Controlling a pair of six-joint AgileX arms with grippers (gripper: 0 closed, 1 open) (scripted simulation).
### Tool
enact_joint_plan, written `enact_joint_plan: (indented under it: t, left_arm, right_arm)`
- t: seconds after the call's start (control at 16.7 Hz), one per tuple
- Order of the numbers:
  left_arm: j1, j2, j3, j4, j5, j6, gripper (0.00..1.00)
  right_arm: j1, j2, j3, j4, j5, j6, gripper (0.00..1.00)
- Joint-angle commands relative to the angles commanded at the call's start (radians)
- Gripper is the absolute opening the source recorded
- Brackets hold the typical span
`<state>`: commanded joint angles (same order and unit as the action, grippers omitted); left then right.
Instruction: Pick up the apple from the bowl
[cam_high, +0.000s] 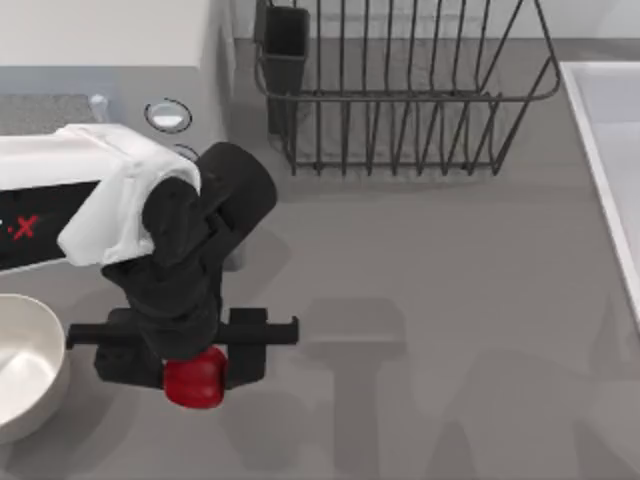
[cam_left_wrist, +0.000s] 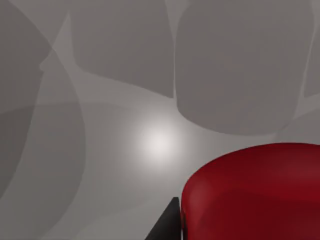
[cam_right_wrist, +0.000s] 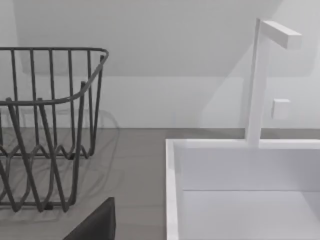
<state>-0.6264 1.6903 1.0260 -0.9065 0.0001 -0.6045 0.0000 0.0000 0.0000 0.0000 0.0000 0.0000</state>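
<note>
My left gripper (cam_high: 192, 362) points down at the table's front left and is shut on the apple (cam_high: 199, 388), a small glossy red fruit that sticks out below the black jaws. The bowl (cam_high: 45, 330), off-white and round, lies just left of the gripper at the table's left edge, and nothing shows inside the part of it in view. In the left wrist view the apple (cam_left_wrist: 255, 195) bulks large and red above the grey tabletop, with one dark fingertip (cam_left_wrist: 167, 225) beside it. A dark part of my right gripper (cam_right_wrist: 95, 225) shows in the right wrist view, near the sink.
A dark wire dish rack (cam_high: 400, 90) stands at the back middle, also seen as the rack (cam_right_wrist: 45, 125) in the right wrist view. A white sink (cam_high: 610, 170) runs along the right edge, with a white faucet (cam_right_wrist: 260, 80) behind the sink's rim (cam_right_wrist: 172, 190). Open grey tabletop lies between them.
</note>
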Motion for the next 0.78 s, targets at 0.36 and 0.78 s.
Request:
enact_joint_plan:
  t: [0.36,0.78]
  left_arm:
    - [0.000,0.000,0.000,0.000,0.000,0.000,0.23]
    - [0.000,0.000,0.000,0.000,0.000,0.000,0.75]
  right_arm:
    - [0.000,0.000,0.000,0.000,0.000,0.000,1.00]
    - [0.000,0.000,0.000,0.000,0.000,0.000,1.00]
